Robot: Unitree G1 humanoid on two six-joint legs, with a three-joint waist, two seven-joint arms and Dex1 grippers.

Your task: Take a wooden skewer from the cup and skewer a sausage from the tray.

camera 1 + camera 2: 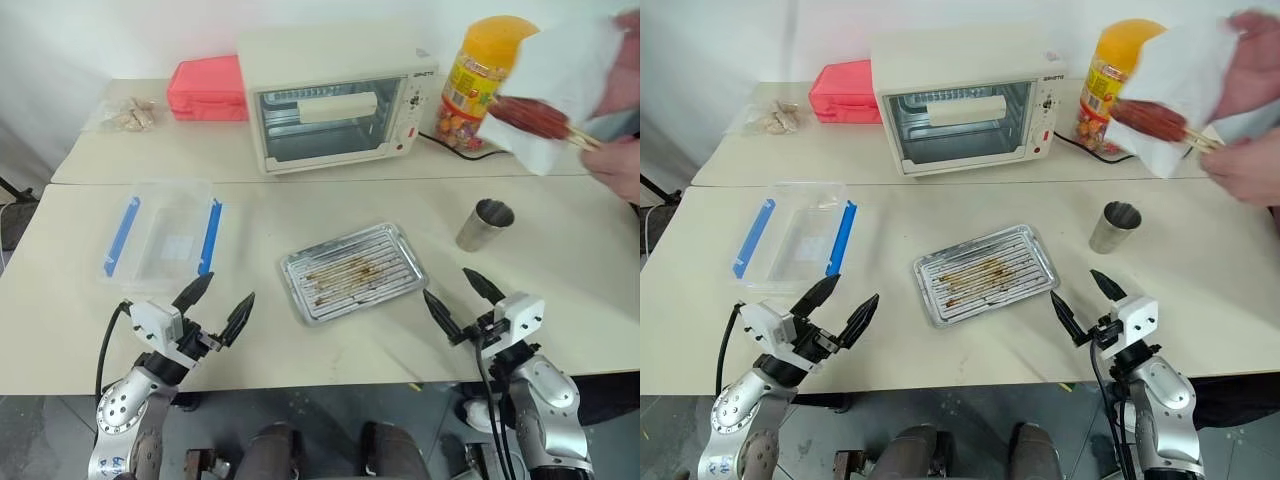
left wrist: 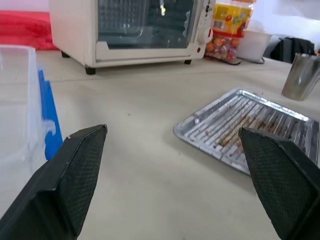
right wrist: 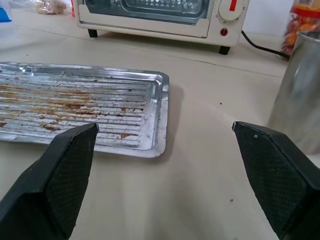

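Beige bench (image 1: 300,350) surfaces, two pushed together with a seam between them, stand against a white wall. On the near one the tray (image 1: 354,271) lies at the middle, ribbed bottom streaked brown, holding no sausage. The cup (image 1: 485,225) stands upright to its right, well apart. A clear plastic box with blue clips (image 1: 162,235) sits to the left. On the far bench stand a white toaster oven (image 1: 335,98), a red case (image 1: 207,89) and a yellow-lidded candy jar (image 1: 478,85).

Head views show a person's hand (image 1: 1245,168) at the right edge and a bunch of sausages on skewers against white paper.

Left end effector (image 1: 218,306) and right end effector (image 1: 464,299) hover near the front edge, fingers spread wide, both empty. From the right wrist, the cup looms close beside one finger.
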